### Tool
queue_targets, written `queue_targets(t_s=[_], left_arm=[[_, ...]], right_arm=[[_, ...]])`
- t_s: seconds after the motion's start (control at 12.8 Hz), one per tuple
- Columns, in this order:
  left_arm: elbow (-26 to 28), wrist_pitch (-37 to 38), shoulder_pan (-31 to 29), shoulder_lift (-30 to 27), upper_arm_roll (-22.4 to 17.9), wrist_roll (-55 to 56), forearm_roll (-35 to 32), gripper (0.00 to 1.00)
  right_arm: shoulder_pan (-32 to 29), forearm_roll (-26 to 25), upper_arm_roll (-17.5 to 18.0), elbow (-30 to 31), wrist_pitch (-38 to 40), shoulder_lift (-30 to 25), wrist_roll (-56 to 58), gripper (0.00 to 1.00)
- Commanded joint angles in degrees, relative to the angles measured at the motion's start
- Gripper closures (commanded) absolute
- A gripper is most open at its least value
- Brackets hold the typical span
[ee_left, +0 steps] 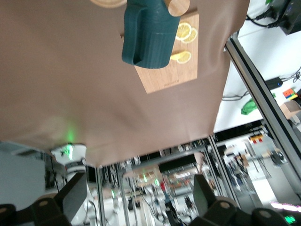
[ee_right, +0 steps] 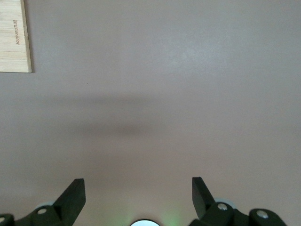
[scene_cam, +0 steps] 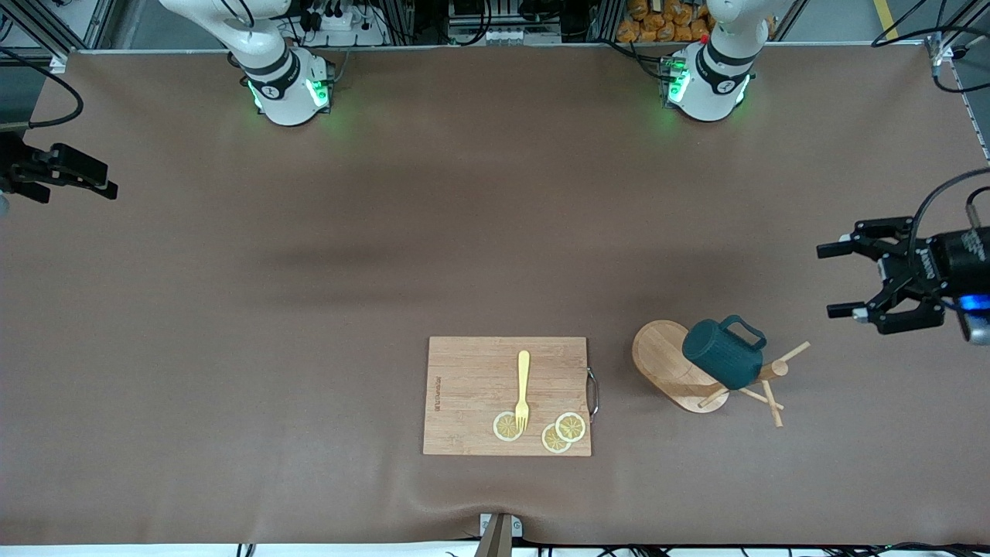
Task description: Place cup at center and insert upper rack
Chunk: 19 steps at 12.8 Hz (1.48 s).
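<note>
Cup (scene_cam: pixel 722 353) hides upper rack (scene_cam: pixel 671 370) post; fingers (scene_cam: pixel 835 250) of left gripper (scene_cam: pixel 839 280) spread.

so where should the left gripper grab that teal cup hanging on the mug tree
Probably the cup's loop handle. The cup hangs tilted on the upper rack, handle topmost and toward the left arm's end. The open left gripper, over bare table there, could come across, one finger through the loop.

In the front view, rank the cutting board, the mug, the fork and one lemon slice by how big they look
Largest to smallest:
1. cutting board
2. mug
3. fork
4. lemon slice
The fork is longer than the mug looks wide, but much thinner.
</note>
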<state>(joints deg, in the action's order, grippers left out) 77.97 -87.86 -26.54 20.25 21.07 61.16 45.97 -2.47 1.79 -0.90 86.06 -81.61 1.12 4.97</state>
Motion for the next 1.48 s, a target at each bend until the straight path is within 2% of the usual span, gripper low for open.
queue_targets(t_s=[0.0,0.16,0.39,0.94,1.17,1.33,1.4], left_arm=[[1.13,1.11,-0.44,-4.25,0.29,-0.17,-2.81,0.00],[1.13,2.25,-0.44,-6.18,-0.24,-0.69,-3.34,0.00],[0.95,3.22,-0.44,-9.86,-0.15,-3.32,-7.54,0.00],[0.25,8.40,0.52,-15.33,0.73,-29.84,-28.10,0.00],[0.77,9.11,0.53,-16.29,4.06,-40.92,-38.29,0.00],[1.30,7.97,3.23,-16.21,4.25,-42.53,-43.93,0.00],[1.74,7.10,5.51,-16.21,2.94,-42.71,-46.21,0.00]], right_arm=[[0.27,0.23,-0.24,0.24,0.13,-0.86,-0.75,0.00],[0.36,-0.04,-0.15,0.07,0.48,-1.03,-0.84,0.00],[0.36,-0.04,-0.15,-0.28,0.66,-1.30,-0.75,0.00],[1.23,-0.12,-0.15,-0.46,0.66,-1.39,-0.75,0.00],[1.50,-0.30,-0.24,-0.55,0.66,-1.39,-0.84,0.00],[2.02,-0.39,-0.24,-0.63,0.66,-1.30,-0.84,0.00],[2.20,-0.48,-0.24,-1.07,0.66,-1.38,-0.84,0.00]])
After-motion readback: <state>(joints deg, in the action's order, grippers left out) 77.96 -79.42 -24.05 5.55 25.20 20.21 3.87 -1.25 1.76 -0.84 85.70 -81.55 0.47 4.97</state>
